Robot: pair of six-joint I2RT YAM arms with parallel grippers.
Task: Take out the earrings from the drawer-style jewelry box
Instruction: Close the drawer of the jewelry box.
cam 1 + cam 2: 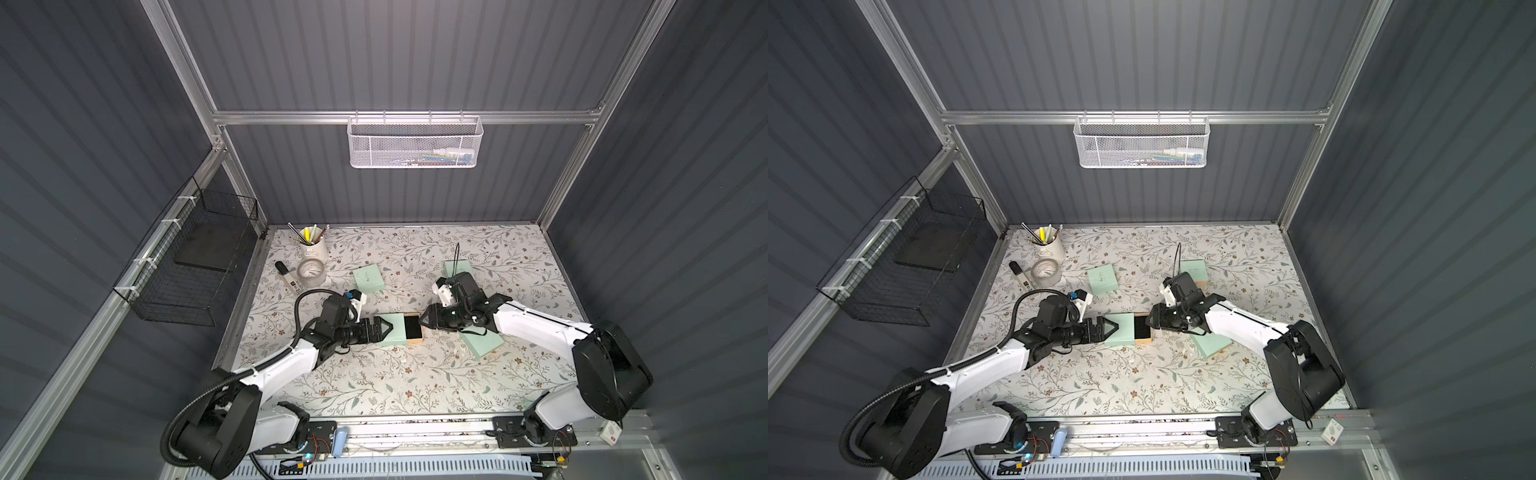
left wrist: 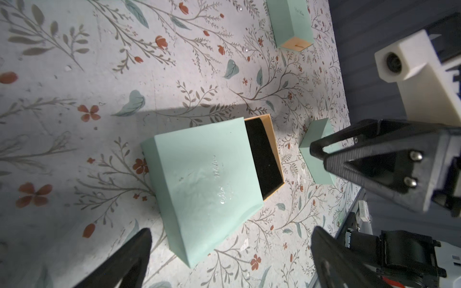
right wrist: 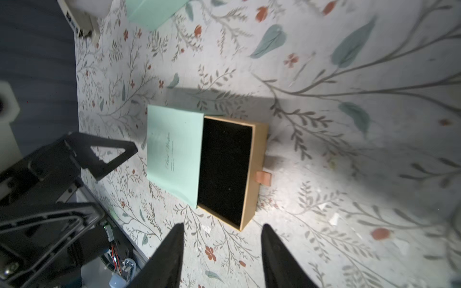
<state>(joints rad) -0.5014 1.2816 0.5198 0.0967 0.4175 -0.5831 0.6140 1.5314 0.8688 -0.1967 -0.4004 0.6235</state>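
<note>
Now | left gripper (image 2: 232, 232) spread wide, empty, at mint-green cardboard sleeve (image 3: 174, 149), probably to brace it | right gripper (image 3: 222, 225) parted, empty, near half-open tan drawer (image 3: 259, 154) | earrings (image 3: 229, 189): faint pale speck on black lining, barely discernible

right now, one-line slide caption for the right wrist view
Tan drawer half out of its mint sleeve, black lining showing, right end effector open facing it.
</note>
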